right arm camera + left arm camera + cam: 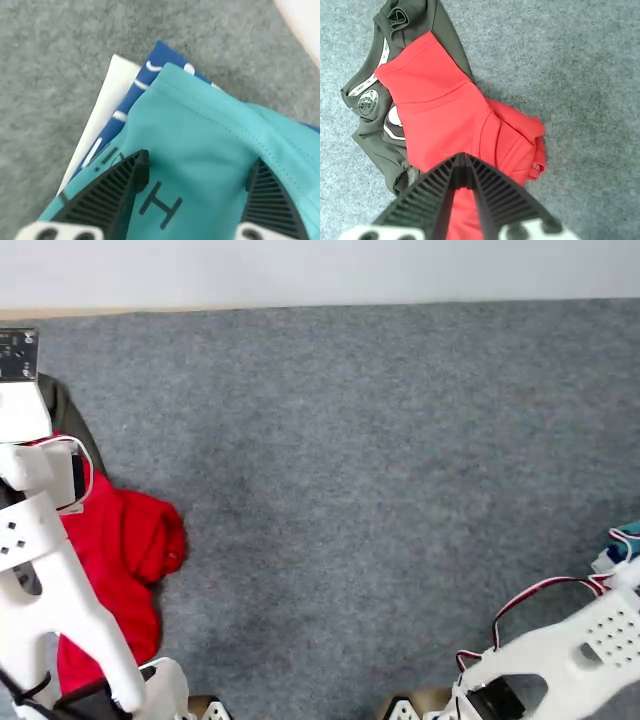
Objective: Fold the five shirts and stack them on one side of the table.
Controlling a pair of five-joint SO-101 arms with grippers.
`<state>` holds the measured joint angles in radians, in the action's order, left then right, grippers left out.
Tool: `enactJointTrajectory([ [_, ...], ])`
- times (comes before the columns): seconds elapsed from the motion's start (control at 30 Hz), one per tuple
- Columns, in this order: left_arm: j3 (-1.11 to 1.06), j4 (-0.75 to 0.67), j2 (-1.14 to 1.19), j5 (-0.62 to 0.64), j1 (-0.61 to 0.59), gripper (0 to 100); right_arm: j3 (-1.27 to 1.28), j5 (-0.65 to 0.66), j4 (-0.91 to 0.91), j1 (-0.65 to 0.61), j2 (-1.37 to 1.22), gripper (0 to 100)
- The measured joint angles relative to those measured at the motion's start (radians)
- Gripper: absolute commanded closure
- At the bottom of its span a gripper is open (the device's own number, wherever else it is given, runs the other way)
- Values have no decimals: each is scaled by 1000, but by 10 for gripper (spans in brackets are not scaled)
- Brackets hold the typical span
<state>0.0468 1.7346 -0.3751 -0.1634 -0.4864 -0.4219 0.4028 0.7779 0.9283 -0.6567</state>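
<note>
While the right gripper (199,167) gapes over the stacked teal shirt (200,120) at the edge of the table (350,440), the left gripper (465,159), jaws together, hovers above the crumpled red shirt (440,110), seemingly next to fold, and must part to pinch it.

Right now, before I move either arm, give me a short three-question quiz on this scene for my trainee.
1. True or false: the red shirt lies partly over the dark green shirt.
2. Which shirt lies under the right gripper? A red shirt, B dark green shirt, C teal shirt.
3. Fill in: the left gripper, over the red shirt, has its jaws ____.
Key: 1 true; 2 C; 3 shut.
</note>
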Motion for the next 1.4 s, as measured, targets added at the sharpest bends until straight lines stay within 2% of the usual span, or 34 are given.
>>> enactJointTrajectory([
  [0.17,0,0,0,0,0,998,0,2,-21,0,11,692],
  [0.27,0,0,-8,0,0,998,0,2,34,0,71,692],
  [0.53,0,0,-29,0,0,998,0,2,437,-3,307,692],
  [0.77,0,0,-29,0,0,998,-28,2,786,-9,342,692],
  [0.87,0,0,-29,0,0,998,-26,5,798,-9,313,692],
  [1.0,0,0,-29,0,0,998,-26,23,721,41,172,693],
  [1.1,0,0,-29,0,0,998,-26,115,681,115,89,693],
  [1.23,0,0,-29,0,0,998,-28,199,671,201,75,693],
  [1.4,0,0,-29,0,0,998,-28,209,671,229,75,693],
])
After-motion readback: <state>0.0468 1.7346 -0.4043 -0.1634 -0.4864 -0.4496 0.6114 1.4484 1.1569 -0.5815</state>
